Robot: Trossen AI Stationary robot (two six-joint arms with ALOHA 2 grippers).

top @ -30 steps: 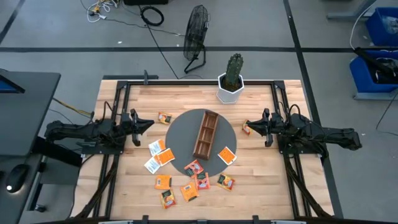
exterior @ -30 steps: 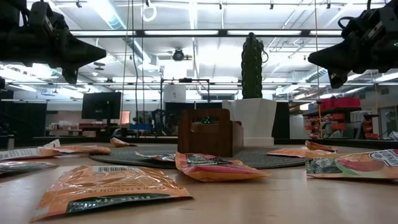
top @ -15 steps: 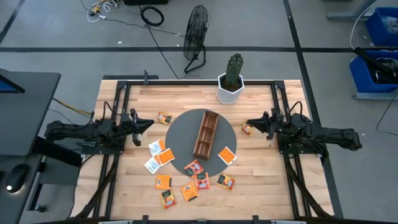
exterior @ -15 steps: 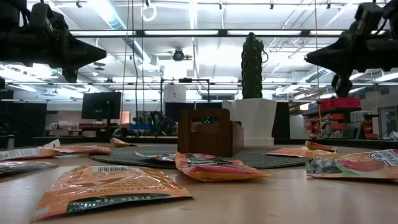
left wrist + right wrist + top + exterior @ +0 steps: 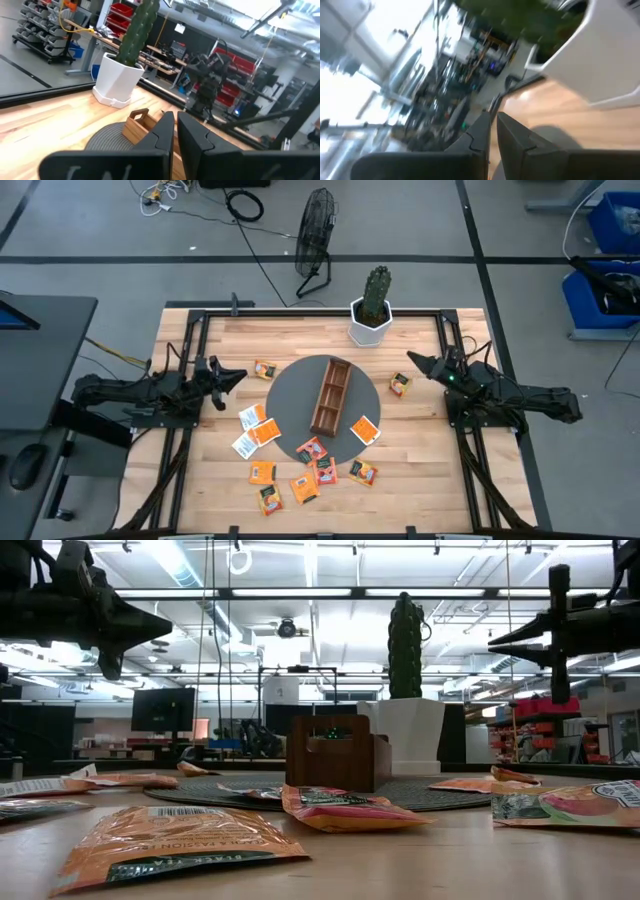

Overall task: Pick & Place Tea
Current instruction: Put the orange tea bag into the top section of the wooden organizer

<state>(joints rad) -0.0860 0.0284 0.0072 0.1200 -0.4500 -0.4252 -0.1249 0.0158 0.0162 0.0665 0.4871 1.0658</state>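
The tea is a scatter of small flat sachets, mostly orange, lying flat on the wooden table: one at the far left [image 5: 264,370], one at the right [image 5: 400,385], and several near the front [image 5: 303,487]. Some overlap the dark round mat [image 5: 295,395], on which a brown wooden compartment tray [image 5: 331,396] stands. My left gripper [image 5: 243,376] hovers shut at the table's left, pointing level toward the mat. My right gripper [image 5: 410,358] hovers slightly open at the right, above and just beyond the right sachet. Both are empty and well above the table [image 5: 165,620] [image 5: 492,640].
A cactus in a white pot [image 5: 372,308] stands at the far edge, behind the mat. A black frame [image 5: 300,313] rims the tabletop. Bare wood shows between each gripper and the mat, and along the far left.
My right gripper has rolled strongly about its pointing line and swung a little toward the far edge, off the spot over the right sachet. No sachet has moved.
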